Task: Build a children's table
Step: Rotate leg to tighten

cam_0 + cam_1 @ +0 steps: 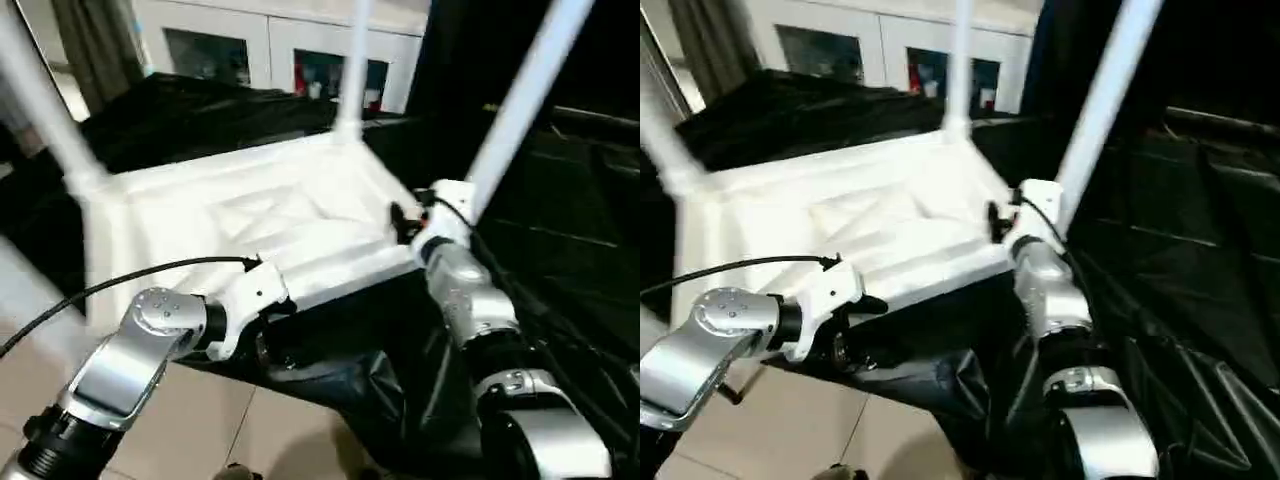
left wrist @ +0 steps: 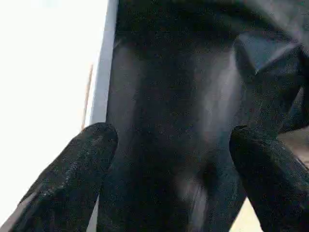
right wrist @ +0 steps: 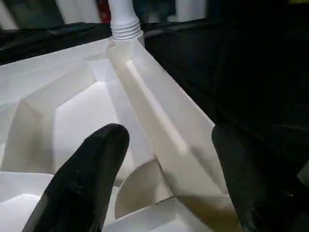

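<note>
The children's table lies upside down on black sheeting, its white ribbed tabletop point(image 1: 270, 215) facing up. Four white legs stand in its corner sockets: two at the left point(image 1: 40, 100), one at the back point(image 1: 352, 70) and one at the right point(image 1: 525, 100). My left gripper point(image 2: 171, 133) is open at the tabletop's near edge, with the white rim beside one finger point(image 2: 77, 179) and nothing between the jaws. My right gripper point(image 3: 170, 135) is open astride the rim near the right leg's socket, one finger point(image 3: 91, 179) inside the tabletop and the other outside.
Black plastic sheeting point(image 1: 560, 230) covers the surface under and around the tabletop and hangs down at the front. Pale floor tiles point(image 1: 200, 430) show below the left arm. White cabinets with glass doors point(image 1: 260, 45) stand behind.
</note>
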You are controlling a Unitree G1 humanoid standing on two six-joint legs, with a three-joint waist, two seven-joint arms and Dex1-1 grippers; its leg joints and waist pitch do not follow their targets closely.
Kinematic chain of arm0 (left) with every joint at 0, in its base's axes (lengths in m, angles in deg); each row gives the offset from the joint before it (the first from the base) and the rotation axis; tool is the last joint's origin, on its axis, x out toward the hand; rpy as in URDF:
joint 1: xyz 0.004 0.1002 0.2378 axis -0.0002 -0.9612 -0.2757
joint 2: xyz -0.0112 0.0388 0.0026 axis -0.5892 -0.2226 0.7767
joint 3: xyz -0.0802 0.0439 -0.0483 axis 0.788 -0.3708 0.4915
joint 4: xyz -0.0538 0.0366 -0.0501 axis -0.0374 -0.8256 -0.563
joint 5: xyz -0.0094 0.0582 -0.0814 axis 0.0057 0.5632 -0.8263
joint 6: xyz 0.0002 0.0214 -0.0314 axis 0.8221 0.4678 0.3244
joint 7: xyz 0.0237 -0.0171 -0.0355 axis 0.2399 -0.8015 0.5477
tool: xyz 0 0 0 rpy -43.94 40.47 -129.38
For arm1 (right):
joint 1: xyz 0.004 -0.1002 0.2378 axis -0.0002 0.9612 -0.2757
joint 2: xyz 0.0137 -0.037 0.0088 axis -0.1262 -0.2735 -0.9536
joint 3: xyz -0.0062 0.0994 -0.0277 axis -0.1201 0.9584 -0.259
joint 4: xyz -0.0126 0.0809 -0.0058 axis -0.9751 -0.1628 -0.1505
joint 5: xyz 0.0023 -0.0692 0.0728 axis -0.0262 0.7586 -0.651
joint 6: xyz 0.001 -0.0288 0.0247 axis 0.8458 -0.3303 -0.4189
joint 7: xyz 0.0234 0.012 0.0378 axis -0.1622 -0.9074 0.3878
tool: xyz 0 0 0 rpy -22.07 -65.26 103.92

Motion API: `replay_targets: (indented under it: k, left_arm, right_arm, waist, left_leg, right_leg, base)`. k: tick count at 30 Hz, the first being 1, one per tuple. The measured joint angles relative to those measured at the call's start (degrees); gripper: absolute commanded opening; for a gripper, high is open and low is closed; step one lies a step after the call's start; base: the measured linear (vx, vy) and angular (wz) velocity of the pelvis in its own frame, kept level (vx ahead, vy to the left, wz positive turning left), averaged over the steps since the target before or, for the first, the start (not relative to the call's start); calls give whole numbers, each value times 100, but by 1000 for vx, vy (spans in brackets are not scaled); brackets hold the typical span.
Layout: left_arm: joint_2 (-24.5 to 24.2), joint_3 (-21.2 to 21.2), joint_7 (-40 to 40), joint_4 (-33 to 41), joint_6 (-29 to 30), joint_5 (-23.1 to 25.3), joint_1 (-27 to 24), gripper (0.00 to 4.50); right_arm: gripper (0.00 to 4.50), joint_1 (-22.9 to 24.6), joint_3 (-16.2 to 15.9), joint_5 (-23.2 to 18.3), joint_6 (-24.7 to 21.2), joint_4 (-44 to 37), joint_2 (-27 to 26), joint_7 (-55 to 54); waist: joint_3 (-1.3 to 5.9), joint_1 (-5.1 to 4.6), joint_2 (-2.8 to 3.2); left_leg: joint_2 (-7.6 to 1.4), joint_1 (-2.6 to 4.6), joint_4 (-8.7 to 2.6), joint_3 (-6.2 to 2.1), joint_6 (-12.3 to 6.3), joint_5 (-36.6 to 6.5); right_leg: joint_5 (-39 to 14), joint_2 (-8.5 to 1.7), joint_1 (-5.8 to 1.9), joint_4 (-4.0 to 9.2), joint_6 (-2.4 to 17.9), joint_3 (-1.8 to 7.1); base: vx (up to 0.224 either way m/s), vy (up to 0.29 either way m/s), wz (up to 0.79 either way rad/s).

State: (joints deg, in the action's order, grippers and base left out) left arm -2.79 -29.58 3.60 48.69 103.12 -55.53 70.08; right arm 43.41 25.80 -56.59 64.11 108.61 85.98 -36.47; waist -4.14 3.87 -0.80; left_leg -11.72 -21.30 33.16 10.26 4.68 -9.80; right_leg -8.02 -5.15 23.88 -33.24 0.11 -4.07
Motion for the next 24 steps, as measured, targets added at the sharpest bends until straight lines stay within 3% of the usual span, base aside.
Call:
replay_targets:
  k: [7,14,18,22,24]
  left_arm:
    - [-60,-6,243,-136,-43,113,2,442]
    - [-28,122,449,-337,-539,95,-28,442]
    - [-89,776,357,224,-738,-403,-610,442]
    - [-345,1317,98,824,-735,-878,-1387,442]
    - [-408,1776,-71,1229,-736,-1204,-2046,442]
  right_arm:
    - [328,-156,472,-54,368,518,586,-245]
    - [328,-199,726,-102,591,888,1356,-210]
    - [328,-219,865,-95,755,1096,1927,41]
    - [328,-14,862,-92,837,759,2056,606]
    - [328,424,573,-97,814,89,1968,1120]
  waist:
    - [-1,24,-1]
    - [-1,26,1]
    - [0,-3,12]
    - [-1,-97,15]
    - [-1,-165,20]
  left_leg:
    - [0,-12,5,30,-3,1]
    - [-4,-24,14,33,-4,2]
    - [-8,-57,43,50,-6,1]
    - [-16,-73,66,53,-19,-7]
    - [-20,-77,59,53,-23,-11]
  right_leg:
    - [-3,-2,1,0,-6,30]
    - [-20,-1,15,-27,-34,29]
    - [-54,-2,40,-62,-19,29]
    - [-86,4,62,-91,-16,30]
    - [-89,15,77,-90,-13,38]
  base:
    - [0,0,0]
    - [0,0,0]
    - [0,0,0]
    - [0,0,0]
    - [0,0,0]
